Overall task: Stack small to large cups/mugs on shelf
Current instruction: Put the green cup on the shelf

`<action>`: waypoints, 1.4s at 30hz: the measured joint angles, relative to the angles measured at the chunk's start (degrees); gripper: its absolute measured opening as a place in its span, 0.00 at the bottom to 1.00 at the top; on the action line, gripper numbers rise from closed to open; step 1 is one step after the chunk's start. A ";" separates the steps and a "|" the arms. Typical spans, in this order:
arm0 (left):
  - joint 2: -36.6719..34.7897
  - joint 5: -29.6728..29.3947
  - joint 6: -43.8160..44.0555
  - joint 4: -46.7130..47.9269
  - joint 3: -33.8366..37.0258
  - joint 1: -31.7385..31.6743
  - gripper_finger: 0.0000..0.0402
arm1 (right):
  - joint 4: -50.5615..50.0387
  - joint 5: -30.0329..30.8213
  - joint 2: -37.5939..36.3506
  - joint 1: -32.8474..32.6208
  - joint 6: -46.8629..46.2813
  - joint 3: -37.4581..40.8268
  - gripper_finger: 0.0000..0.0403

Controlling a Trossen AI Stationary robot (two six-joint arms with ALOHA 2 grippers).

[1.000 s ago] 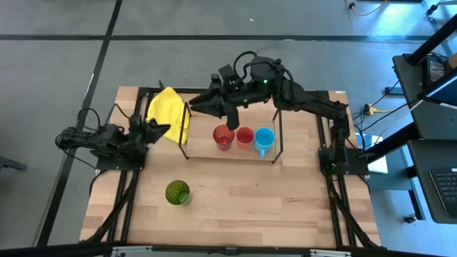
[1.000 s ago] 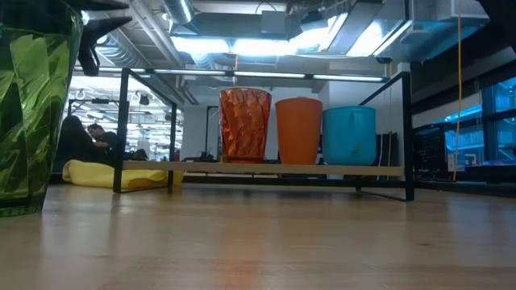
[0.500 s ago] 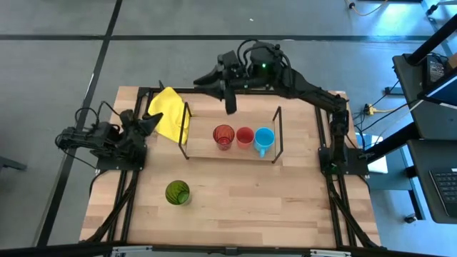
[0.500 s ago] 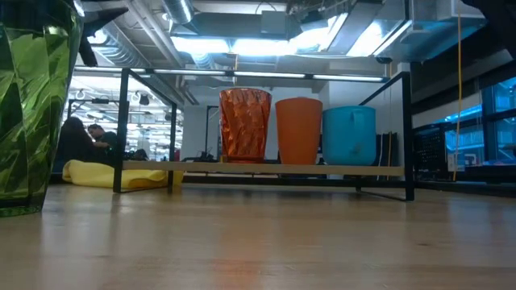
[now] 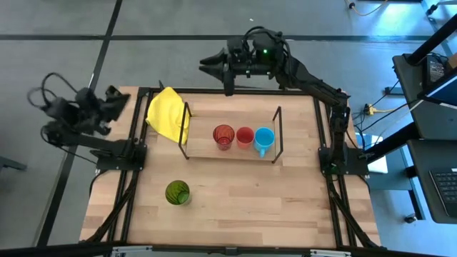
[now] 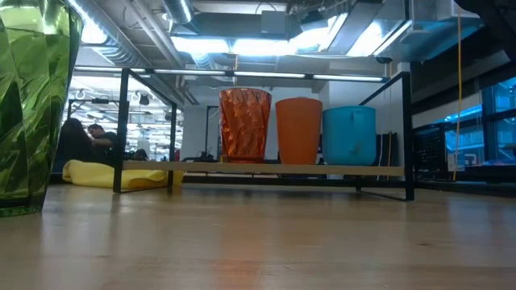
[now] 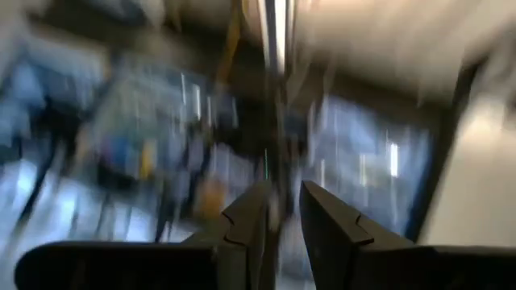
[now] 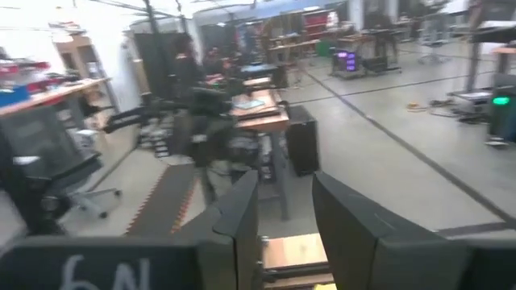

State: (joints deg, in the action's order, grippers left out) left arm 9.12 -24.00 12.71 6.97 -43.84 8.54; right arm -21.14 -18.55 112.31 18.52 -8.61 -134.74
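**Three cups shelved, one tumbler stranded**

- Shelf (image 5: pixel 232 153): holds orange-red tumbler (image 5: pixel 223 135), red cup (image 5: pixel 245 135), blue mug (image 5: pixel 263 137).
- Green tumbler (image 5: pixel 177 193): on table; likely risk is tipping or frame strike.
- Left gripper (image 7: pixel 274 221), right gripper (image 8: pixel 282 217): fingers parted, empty, raised away.

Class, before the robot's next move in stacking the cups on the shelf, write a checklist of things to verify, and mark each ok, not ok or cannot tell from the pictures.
1. Orange-red tumbler, red cup and blue mug upright in a row on the shelf: ok.
2. Green tumbler on the shelf: not ok; it stands on the tabletop.
3. Green tumbler upright: ok.
4. Right gripper empty and open: ok, raised past the table's far edge.
5. Left gripper empty: ok, slightly open, raised at the table's left edge.
6. Cups nested: not ok.
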 joint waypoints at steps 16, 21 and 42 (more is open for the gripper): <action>28.38 15.88 5.66 58.32 -23.77 0.04 0.19 | -11.53 3.44 -2.08 5.17 1.40 -0.07 0.30; 30.58 17.52 17.04 58.93 -22.27 1.31 0.19 | -15.40 4.07 -7.91 6.70 4.25 -0.24 0.30; 42.70 8.52 45.10 41.89 -9.20 29.23 0.19 | -46.80 8.40 -17.11 1.67 4.52 1.44 0.30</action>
State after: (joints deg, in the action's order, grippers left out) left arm 51.82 -15.48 57.81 48.85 -53.04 37.76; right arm -67.94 -10.15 95.21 20.19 -4.08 -133.30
